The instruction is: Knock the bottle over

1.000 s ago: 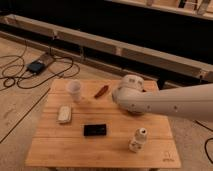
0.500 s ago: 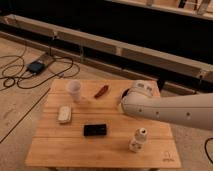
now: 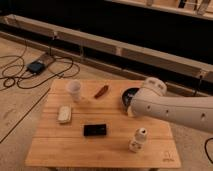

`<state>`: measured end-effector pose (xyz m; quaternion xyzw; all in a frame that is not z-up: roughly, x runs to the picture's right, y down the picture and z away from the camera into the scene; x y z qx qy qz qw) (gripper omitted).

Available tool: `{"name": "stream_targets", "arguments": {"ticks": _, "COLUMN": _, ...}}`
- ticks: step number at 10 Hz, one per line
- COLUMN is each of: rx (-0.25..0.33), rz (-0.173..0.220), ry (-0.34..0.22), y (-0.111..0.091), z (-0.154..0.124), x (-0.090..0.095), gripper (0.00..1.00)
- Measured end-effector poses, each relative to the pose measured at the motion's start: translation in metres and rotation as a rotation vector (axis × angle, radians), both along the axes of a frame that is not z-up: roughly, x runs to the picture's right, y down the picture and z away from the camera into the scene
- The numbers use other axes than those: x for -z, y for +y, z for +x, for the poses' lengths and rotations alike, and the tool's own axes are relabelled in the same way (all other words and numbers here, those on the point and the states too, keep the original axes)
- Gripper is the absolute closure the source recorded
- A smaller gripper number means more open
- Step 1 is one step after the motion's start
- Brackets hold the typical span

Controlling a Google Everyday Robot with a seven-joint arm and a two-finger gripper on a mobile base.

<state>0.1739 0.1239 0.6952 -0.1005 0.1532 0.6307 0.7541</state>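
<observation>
The bottle (image 3: 138,139) is small and whitish with a white cap. It stands upright near the front right of the wooden table (image 3: 60,147). My white arm (image 3: 170,107) reaches in from the right, above and behind the bottle. My gripper (image 3: 131,111) is at the arm's left end, mostly hidden by the arm, a little above and behind the bottle and apart from it.
A black phone (image 3: 94,130) lies left of the bottle. A whitish block (image 3: 65,113), a translucent cup (image 3: 74,90) and a reddish stick (image 3: 101,91) sit further left and back. A dark round object (image 3: 129,95) is behind the arm. Cables (image 3: 30,75) lie on the floor at left.
My arm has shifted to the right over the table. The bottle still stands upright in the same place.
</observation>
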Motion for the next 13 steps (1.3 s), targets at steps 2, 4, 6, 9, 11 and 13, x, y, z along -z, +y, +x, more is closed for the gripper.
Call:
{"name": "stream_targets", "arguments": {"ticks": 2, "rx": -0.036, "rz": -0.01, "ry": 0.012, "y": 0.014, "z": 0.008, "x": 0.008, "gripper": 0.39}}
{"name": "stream_targets", "arguments": {"ticks": 4, "rx": -0.065, "rz": -0.018, "ry": 0.013, "y": 0.029, "z": 0.01, "x": 0.013, "gripper": 0.39}}
{"name": "stream_targets", "arguments": {"ticks": 6, "rx": -0.094, "rz": -0.025, "ry": 0.001, "y": 0.044, "z": 0.009, "x": 0.017, "gripper": 0.39}}
{"name": "stream_targets", "arguments": {"ticks": 9, "rx": -0.11, "rz": -0.045, "ry": -0.014, "y": 0.063, "z": 0.004, "x": 0.025, "gripper": 0.39}}
{"name": "stream_targets", "arguments": {"ticks": 11, "rx": -0.091, "rz": -0.064, "ry": -0.03, "y": 0.071, "z": -0.004, "x": 0.029, "gripper": 0.39}}
{"name": "stream_targets", "arguments": {"ticks": 13, "rx": -0.061, "rz": -0.08, "ry": -0.046, "y": 0.073, "z": -0.014, "x": 0.033, "gripper": 0.39}}
